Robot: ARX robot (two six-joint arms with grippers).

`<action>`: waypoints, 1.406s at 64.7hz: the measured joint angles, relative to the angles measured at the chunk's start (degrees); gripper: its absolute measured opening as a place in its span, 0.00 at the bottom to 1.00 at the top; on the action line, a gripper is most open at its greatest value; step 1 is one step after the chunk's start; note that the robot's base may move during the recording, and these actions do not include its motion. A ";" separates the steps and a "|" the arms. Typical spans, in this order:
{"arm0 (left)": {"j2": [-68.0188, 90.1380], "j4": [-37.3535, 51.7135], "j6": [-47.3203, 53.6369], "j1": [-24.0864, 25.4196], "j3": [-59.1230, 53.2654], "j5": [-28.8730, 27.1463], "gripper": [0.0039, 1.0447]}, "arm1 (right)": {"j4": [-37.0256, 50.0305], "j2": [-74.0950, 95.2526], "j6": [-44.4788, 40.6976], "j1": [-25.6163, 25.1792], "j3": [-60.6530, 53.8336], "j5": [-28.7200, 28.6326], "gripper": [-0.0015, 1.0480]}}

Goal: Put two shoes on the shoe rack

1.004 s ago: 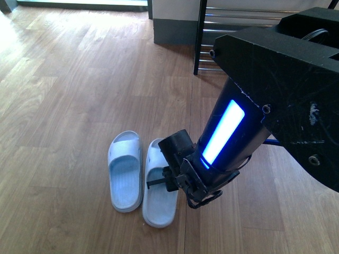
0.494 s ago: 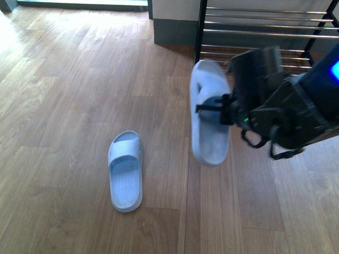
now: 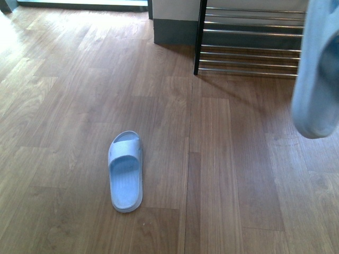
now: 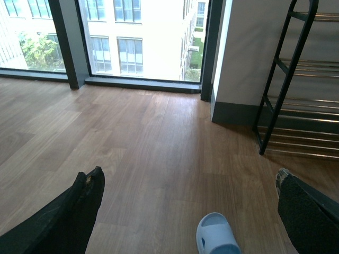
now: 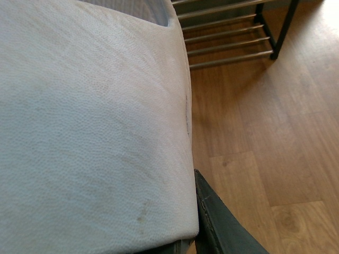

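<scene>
First slide (image 3: pixel 126 172) flat on the floor (image 3: pixel 63 106), sole down, toe end toward the far wall, well apart from the rack (image 3: pixel 249 39). Second slide (image 3: pixel 318 69) up in the air at the right, on end, in front of the rack's right part; contact with the rods impossible to tell. Held by the right gripper (image 5: pixel 204 225): one dark finger (image 5: pixel 228 235) tight beside the edge of the pale strap, other finger hidden. Left gripper (image 4: pixel 188 177) spread wide, holding nothing, above the floor, first slide showing between its fingers. Rack at the floor's far edge, by the wall.
</scene>
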 joint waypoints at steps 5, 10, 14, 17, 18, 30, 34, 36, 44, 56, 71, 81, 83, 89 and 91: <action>0.00 0.00 0.00 0.00 0.00 0.02 0.91 | -0.94 -5.77 -0.22 -1.77 -3.76 -1.92 0.01; 0.00 0.00 0.00 0.00 0.00 0.00 0.91 | -1.01 -9.92 -0.28 -2.43 -6.60 -2.99 0.01; 0.00 0.00 0.00 0.00 0.00 0.02 0.91 | -1.03 -11.13 -0.33 -2.45 -6.88 -3.17 0.01; 0.00 0.00 0.00 0.00 0.00 0.02 0.91 | -1.03 -11.21 -0.33 -2.45 -6.88 -3.28 0.01; 0.00 0.00 0.00 0.00 0.00 0.02 0.91 | -1.03 -11.19 -0.33 -2.45 -6.88 -3.30 0.01; 0.00 0.00 0.00 0.00 0.00 0.00 0.91 | -1.05 -11.19 -0.44 -2.45 -7.04 -3.45 0.01; 0.00 0.00 0.02 0.00 0.00 0.02 0.91 | -1.05 -11.19 -0.46 -2.45 -7.08 -3.45 0.01; 0.00 0.00 0.00 0.00 0.00 -0.09 0.91 | -1.05 -11.19 -0.46 -2.45 -7.08 -3.50 0.01; 0.00 0.00 0.00 0.00 0.00 -0.13 0.91 | -1.05 -11.23 -0.46 -2.29 -7.08 -3.93 0.01; 0.00 0.00 0.00 0.00 0.00 -0.11 0.91 | -1.05 -11.23 -0.46 -2.40 -7.08 -3.72 0.01; 0.00 0.00 0.00 0.00 0.00 0.09 0.91 | -1.05 -11.13 -0.46 -2.89 -7.08 -3.28 0.01; 0.00 -0.02 -0.02 0.00 0.02 -0.02 0.91 | -1.05 -11.17 -0.46 -2.86 -7.10 -3.50 0.01; 1.29 -2.36 -1.14 -1.09 0.74 -2.91 0.91 | -1.05 -11.19 -0.46 -2.75 -7.10 -3.52 0.01; 14.60 -8.70 -8.33 -9.79 5.75 -20.85 0.91 | -1.05 -11.17 -0.46 -2.73 -7.10 -3.56 0.01; 20.46 -6.45 -10.82 -12.17 6.60 -23.02 0.91 | -1.05 -11.17 -0.46 -2.73 -7.10 -3.48 0.01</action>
